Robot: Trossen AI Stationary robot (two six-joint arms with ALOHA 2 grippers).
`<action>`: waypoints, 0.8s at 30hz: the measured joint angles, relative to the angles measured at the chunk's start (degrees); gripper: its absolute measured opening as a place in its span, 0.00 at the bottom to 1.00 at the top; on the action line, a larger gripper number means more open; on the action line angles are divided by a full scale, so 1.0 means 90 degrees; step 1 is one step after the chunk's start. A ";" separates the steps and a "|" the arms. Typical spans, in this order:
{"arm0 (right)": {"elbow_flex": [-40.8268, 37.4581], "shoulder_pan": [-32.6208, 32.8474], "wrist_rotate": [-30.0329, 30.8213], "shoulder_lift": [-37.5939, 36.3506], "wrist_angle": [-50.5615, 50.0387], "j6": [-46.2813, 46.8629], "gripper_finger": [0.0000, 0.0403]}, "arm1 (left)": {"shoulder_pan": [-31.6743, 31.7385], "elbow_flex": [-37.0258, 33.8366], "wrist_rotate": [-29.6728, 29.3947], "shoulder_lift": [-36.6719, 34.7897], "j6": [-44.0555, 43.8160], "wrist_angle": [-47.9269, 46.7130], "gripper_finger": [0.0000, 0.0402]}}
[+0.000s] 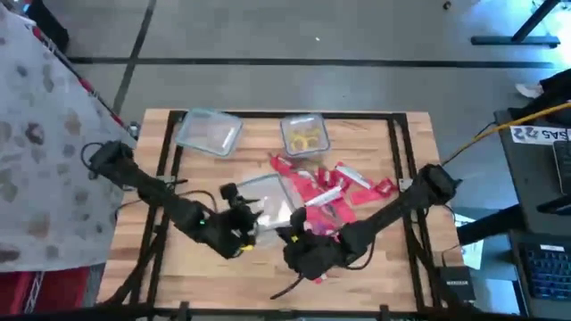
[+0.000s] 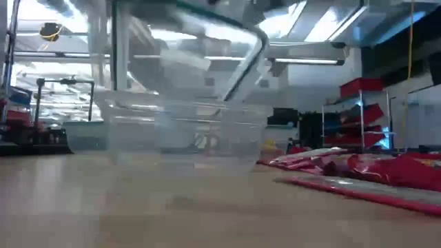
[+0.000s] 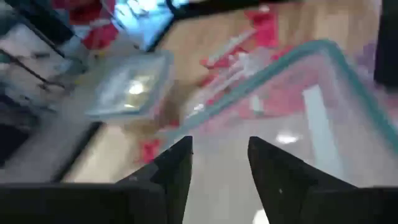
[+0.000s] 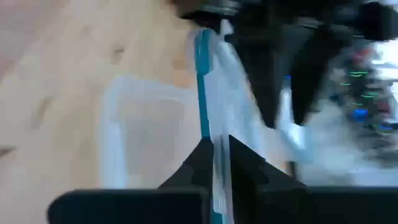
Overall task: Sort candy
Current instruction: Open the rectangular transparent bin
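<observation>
A clear lid with a teal rim (image 1: 268,198) hangs tilted above the table's middle, between my two grippers. In the low view the lid (image 2: 186,34) is above a clear open tub (image 2: 179,134) that stands on the table. My left gripper (image 1: 239,225) is at the lid's left side and my right gripper (image 1: 299,242) at its near right side. Red candy packets (image 1: 335,187) lie scattered on the wood to the right of the lid. Yellow candy sits in a small tub (image 1: 305,134) at the far edge. My left gripper has its two fingers (image 3: 180,168) apart with the lid's clear face beyond their tips. The lid spreads away from them, tilted and clear of the table. The open fingers do not hold it. My right gripper pinches the lid's teal-rimmed edge (image 4: 208,134) between its two shut fingers. The fingers slant down and lie across the rim. The lid runs away from them nearly edge-on, lifted clear of the tub (image 4: 143,143).
A second clear tub (image 1: 210,132) stands at the far left of the table. Black frame rails (image 1: 165,169) run along the table's left and right sides. Bare wood shows along the near edge (image 1: 223,276).
</observation>
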 joint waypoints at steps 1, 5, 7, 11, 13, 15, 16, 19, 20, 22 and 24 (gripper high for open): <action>0.0093 -0.0009 0.0334 0.0000 -0.0339 0.0012 0.01 | -0.0057 0.0002 -0.0161 -0.0079 -0.0015 -0.0091 0.36; 0.0368 -0.0176 0.1551 -0.0015 -0.1750 0.0268 0.00 | -0.0206 0.0010 -0.0544 -0.0253 -0.0206 -0.0358 0.36; 0.0483 -0.0255 0.2011 -0.0025 -0.2620 0.0640 0.00 | -0.0237 0.0010 -0.0588 -0.0254 -0.0372 -0.0486 0.36; 0.0691 -0.0278 0.2594 -0.0230 -0.4109 0.1604 0.00 | -0.0252 -0.0003 -0.0588 -0.0215 -0.0791 -0.0762 0.36; 0.0771 -0.0263 0.2758 -0.0390 -0.4787 0.2056 0.00 | -0.0251 -0.0017 -0.0551 -0.0203 -0.1050 -0.0959 0.36; 0.0780 -0.0259 0.2862 -0.0545 -0.5521 0.2581 0.00 | -0.0251 -0.0017 -0.0496 -0.0203 -0.1269 -0.1104 0.36; 0.0780 -0.0258 0.2861 -0.0629 -0.5897 0.2870 0.00 | -0.0251 -0.0015 -0.0496 -0.0203 -0.1361 -0.1143 0.36; 0.0781 -0.0376 0.2859 -0.0924 -0.7207 0.3848 0.00 | -0.0251 -0.0015 -0.0482 -0.0203 -0.1429 -0.1176 0.36; 0.0771 -0.0469 0.2840 -0.1019 -0.7406 0.4090 0.00 | -0.0251 -0.0015 -0.0482 -0.0203 -0.1432 -0.1160 0.36; 0.0554 -0.0731 0.2697 -0.1319 -0.7294 0.3850 0.00 | -0.0251 -0.0015 -0.0482 -0.0192 -0.1441 -0.1156 0.36; 0.0489 -0.1098 0.2497 -0.1486 -0.7400 0.3718 0.00 | -0.0251 -0.0015 -0.0479 -0.0181 -0.1448 -0.1158 0.36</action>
